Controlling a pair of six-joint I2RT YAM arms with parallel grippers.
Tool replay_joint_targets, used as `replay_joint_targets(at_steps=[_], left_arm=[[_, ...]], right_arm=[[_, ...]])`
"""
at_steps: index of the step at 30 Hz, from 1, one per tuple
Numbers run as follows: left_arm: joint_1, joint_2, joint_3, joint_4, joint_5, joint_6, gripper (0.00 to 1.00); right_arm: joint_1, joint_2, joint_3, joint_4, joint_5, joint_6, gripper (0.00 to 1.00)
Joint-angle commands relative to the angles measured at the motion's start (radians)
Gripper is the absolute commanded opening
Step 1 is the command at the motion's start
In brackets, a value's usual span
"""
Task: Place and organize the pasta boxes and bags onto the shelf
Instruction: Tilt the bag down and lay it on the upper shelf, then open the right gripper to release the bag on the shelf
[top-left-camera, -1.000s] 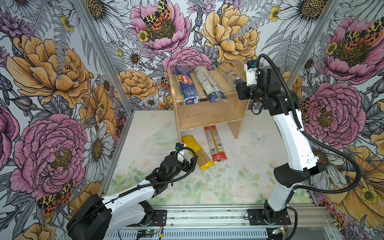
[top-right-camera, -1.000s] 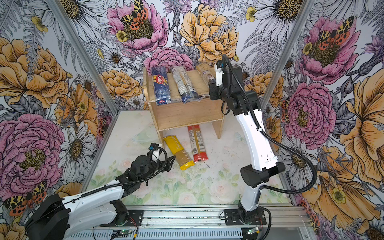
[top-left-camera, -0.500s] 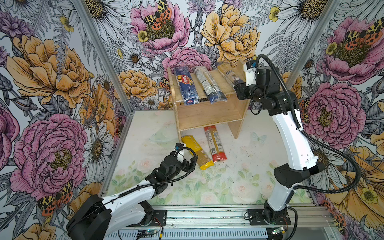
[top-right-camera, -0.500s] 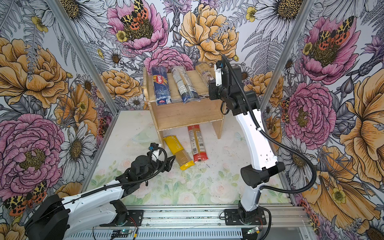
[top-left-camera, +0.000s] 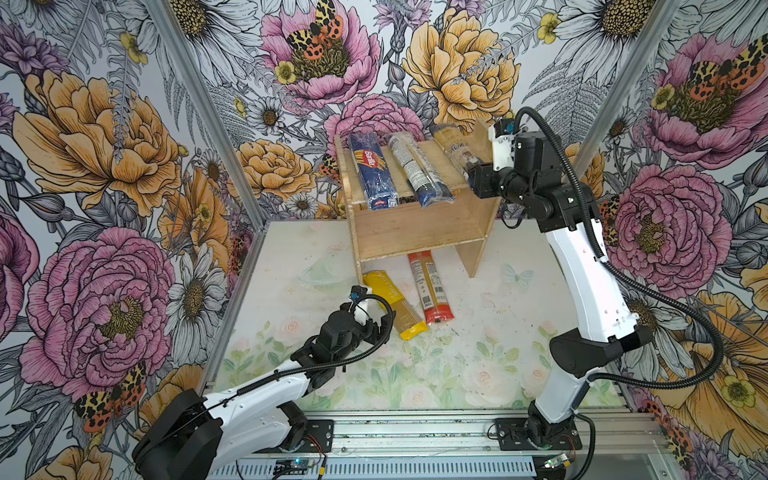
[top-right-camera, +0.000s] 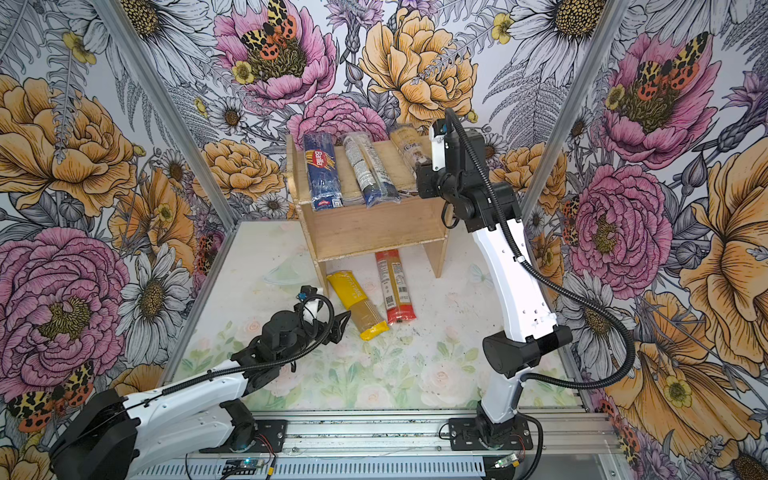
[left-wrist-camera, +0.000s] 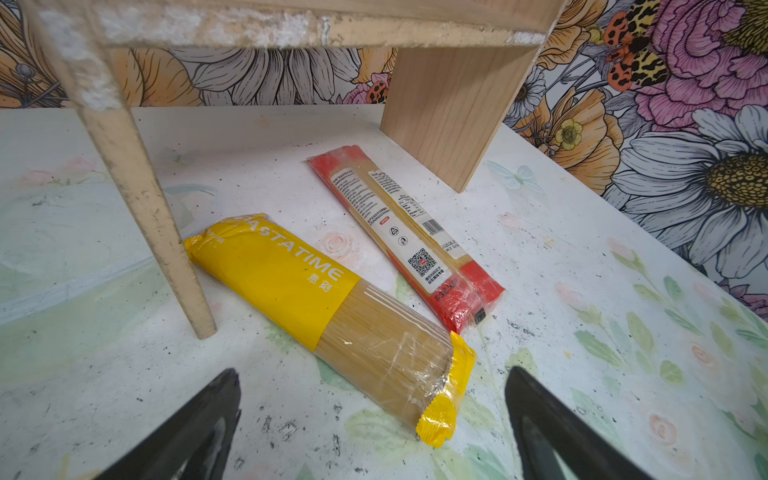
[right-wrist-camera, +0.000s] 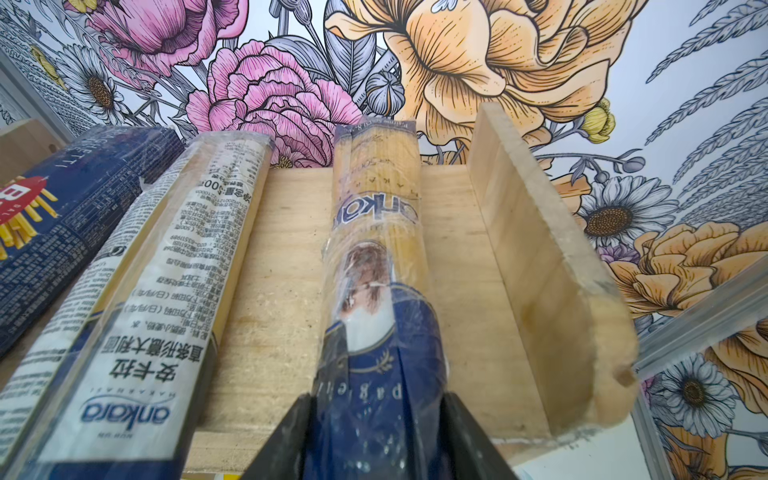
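Spaghetti packs are split between two places. Three lie on the top board of the wooden shelf (top-left-camera: 415, 232) and two on the tabletop (top-left-camera: 478, 353) in front of and partly under it. The tabletop is white with a pale flower print, flecked with dark specks. Bold floral wallpaper (top-left-camera: 104, 145) closes in three sides, and a metal rail (top-left-camera: 415, 432) carrying both arm bases runs along the near edge.

On top, the dark blue pack (top-left-camera: 372, 170) reads "Barilla". Beside it, the clear and blue pack (right-wrist-camera: 145, 311) has a white label with "ankara" above dense Chinese print. The yellow-and-blue pack (right-wrist-camera: 378, 249) (also marked "ankara") lies nearest the right side panel.

The right gripper (right-wrist-camera: 378, 401) has a finger against each side of this pack's blue end. Whether it is pinching or loose I cannot tell.

Below, the yellow-ended pack (left-wrist-camera: 324, 307) shows "ASTATIME", and its far end sits just beside the shelf's chipped left panel. The red-ended pack (left-wrist-camera: 411, 237) carries a QR code and a barcode, and its far end reaches in under the shelf.

The left gripper (left-wrist-camera: 372, 378) hovers low with its jaws spread wide and nothing between them. It is near the yellow-ended pack's near end.
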Motion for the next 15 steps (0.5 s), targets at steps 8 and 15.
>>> replay_joint_targets(at_steps=[8, 15], left_arm=[[-0.009, -0.014, 0.008, -0.004, -0.005, 0.011, 0.99], [-0.009, -0.012, 0.012, -0.004, -0.002, 0.011, 0.99]], right_arm=[[-0.008, -0.048, 0.006, 0.040, -0.013, -0.011, 0.68], [-0.007, -0.063, 0.021, 0.040, -0.034, -0.013, 0.70]])
